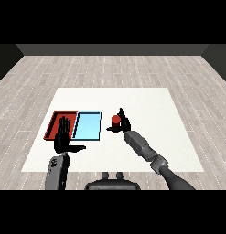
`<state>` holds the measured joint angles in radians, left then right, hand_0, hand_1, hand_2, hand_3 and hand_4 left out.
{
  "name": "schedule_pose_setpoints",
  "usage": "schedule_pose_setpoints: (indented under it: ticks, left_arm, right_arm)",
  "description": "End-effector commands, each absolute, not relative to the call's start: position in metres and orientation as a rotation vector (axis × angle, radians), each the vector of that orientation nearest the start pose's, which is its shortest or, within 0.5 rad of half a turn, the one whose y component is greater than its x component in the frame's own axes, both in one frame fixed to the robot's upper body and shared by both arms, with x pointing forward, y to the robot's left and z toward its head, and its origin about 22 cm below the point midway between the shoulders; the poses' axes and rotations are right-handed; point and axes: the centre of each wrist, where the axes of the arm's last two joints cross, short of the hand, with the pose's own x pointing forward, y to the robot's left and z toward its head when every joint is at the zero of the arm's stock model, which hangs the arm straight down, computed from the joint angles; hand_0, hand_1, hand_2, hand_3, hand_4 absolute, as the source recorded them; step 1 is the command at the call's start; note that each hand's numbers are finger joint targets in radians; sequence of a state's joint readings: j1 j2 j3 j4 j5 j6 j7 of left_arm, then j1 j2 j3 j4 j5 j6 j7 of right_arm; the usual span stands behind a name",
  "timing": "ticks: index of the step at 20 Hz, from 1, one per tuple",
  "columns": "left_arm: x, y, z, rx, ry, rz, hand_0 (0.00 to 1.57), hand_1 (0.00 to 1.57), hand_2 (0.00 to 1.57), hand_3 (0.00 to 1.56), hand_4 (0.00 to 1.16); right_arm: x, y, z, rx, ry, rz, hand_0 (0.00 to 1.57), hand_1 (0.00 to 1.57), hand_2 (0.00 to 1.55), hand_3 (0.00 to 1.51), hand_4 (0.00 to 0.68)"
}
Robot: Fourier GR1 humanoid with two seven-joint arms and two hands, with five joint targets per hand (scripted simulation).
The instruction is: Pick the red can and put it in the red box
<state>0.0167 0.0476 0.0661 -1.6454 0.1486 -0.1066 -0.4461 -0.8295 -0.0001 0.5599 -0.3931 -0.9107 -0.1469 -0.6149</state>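
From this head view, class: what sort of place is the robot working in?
Probably a bare test room for sorting: a white table on grey plank flooring, holding a red tray, a light blue tray and a red can.

The left hand (pixel 64 137) was held flat, fingers straight toward 12 o'clock, thumb out toward 3. The right hand (pixel 124 122) curled, forearm reaching toward 11.
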Motion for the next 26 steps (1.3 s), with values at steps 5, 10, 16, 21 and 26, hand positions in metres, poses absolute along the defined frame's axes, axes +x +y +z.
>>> schedule_pose_setpoints:
  ticks: [5, 10, 16, 21, 26]
  left_arm:
    - [0.238, 0.241, 0.009, -0.119, -2.092, 0.071, 0.0, 0.0, 0.0, 0.0, 0.0]
    - [0.232, 0.246, 0.004, -0.094, -2.085, 0.073, 0.0, 0.0, 0.0, 0.0, 0.0]
    - [0.249, 0.262, 0.015, -0.125, -2.099, 0.079, 0.0, 0.0, 0.0, 0.0, 0.0]
    - [0.236, 0.249, 0.033, -0.104, -2.095, 0.073, 0.0, 0.0, 0.0, 0.0, 0.0]
    - [0.23, 0.258, 0.014, -0.1, -2.081, 0.083, 0.0, 0.0, 0.0, 0.0, 0.0]
  right_arm:
    - [0.368, -0.086, -0.039, 0.172, -1.593, -0.052, 1.4, 1.4, 1.41, 1.37, 0.293]
    - [0.365, -0.095, -0.05, 0.102, -1.538, 0.006, 1.53, 1.53, 1.48, 1.43, 0.573]
    - [0.354, -0.09, -0.058, 0.051, -1.524, 0.066, 1.53, 1.53, 1.47, 1.42, 0.551]
    - [0.371, -0.081, -0.035, 0.053, -1.506, 0.086, 1.53, 1.53, 1.47, 1.41, 0.546]
    - [0.372, -0.09, -0.04, 0.039, -1.551, 0.073, 1.55, 1.55, 1.47, 1.41, 0.558]
